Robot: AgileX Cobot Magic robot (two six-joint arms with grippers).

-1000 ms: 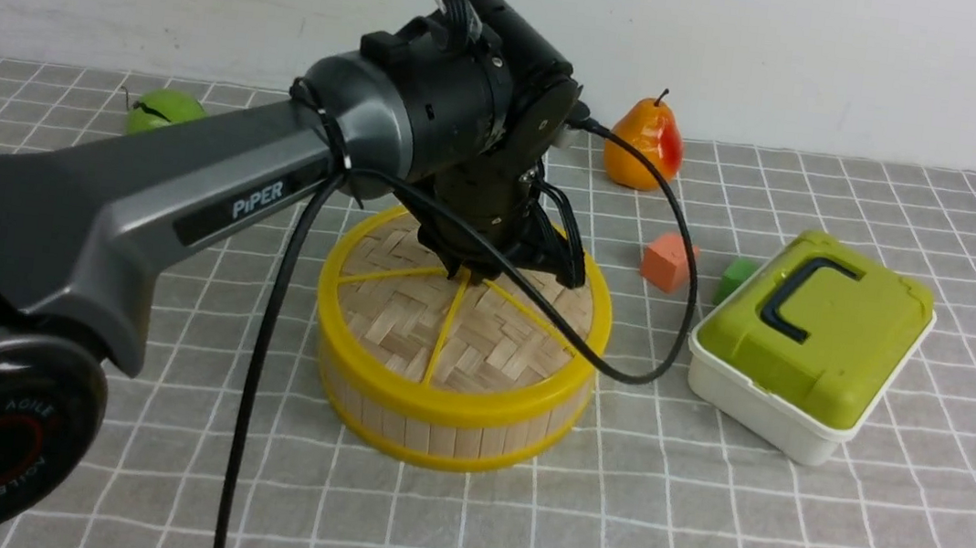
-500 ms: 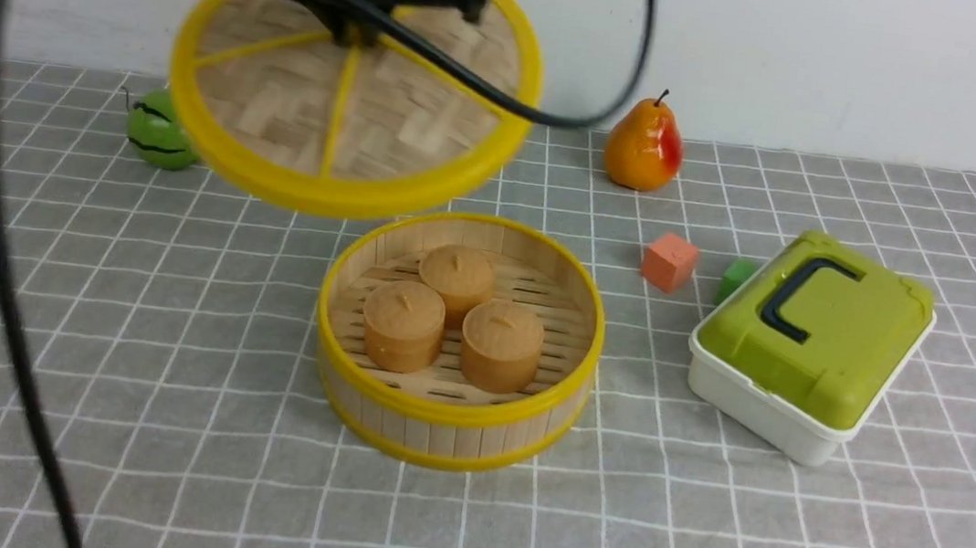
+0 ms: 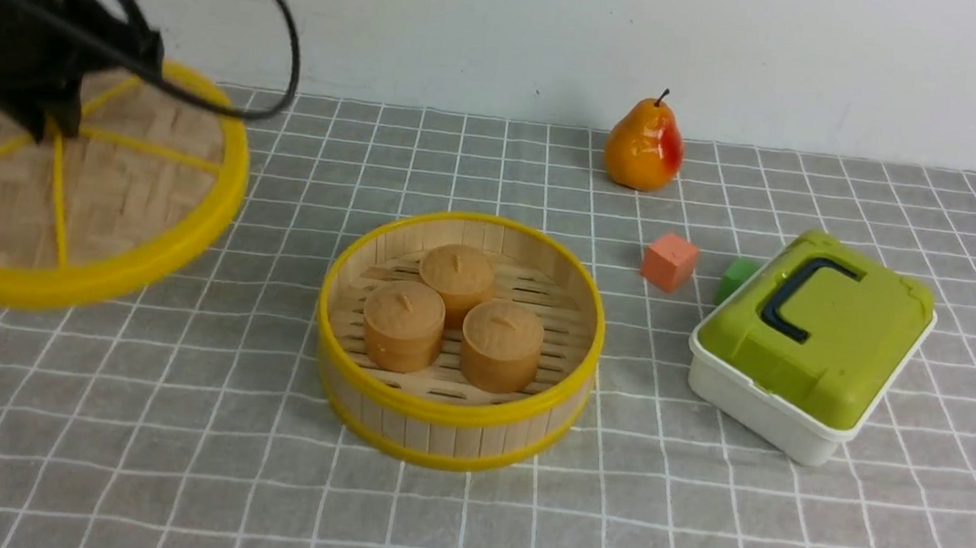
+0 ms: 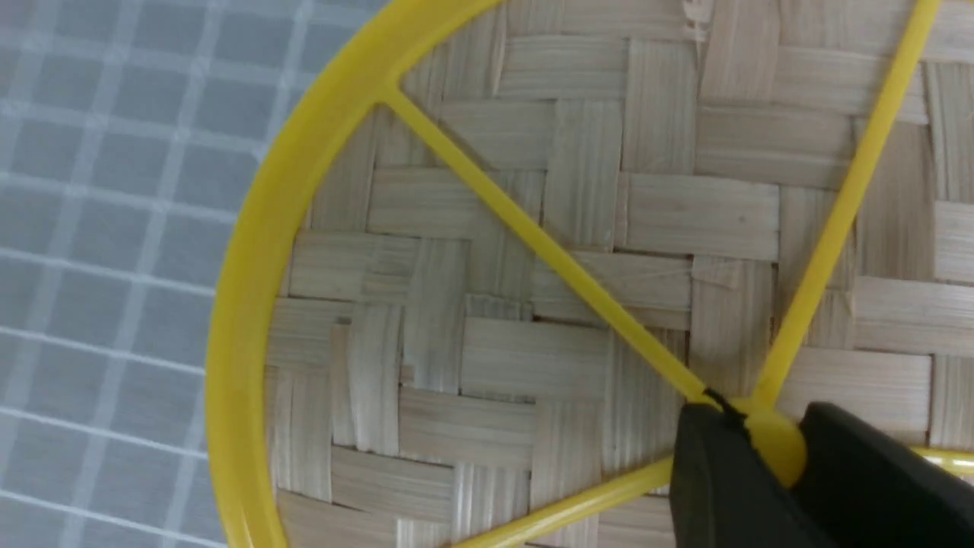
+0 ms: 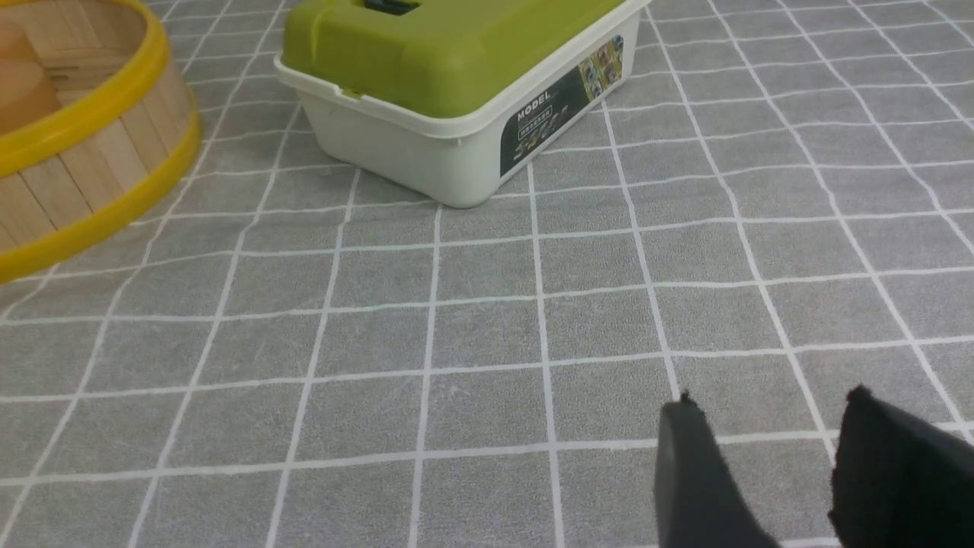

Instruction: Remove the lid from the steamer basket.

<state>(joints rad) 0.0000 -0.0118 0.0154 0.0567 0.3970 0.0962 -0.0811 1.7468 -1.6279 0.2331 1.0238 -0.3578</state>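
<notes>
Lid off the basket, hanging tilted at its 9 o'clock, well apart.
Your left gripper is pinched tight on the lid's centre knob. Your right gripper stands part open, holding nothing, low over the cloth. Judged: the lid is light, with a stiff rim and spokes and a thin weave. The knob is the one sound hold, but it is smooth plastic, so expect swing or slip. Three buns sit exposed in the basket. The box is at the basket's 3 o'clock, the orange cube and green cube at 2, the pear at 1. None of these lies on the lid's side.
</notes>
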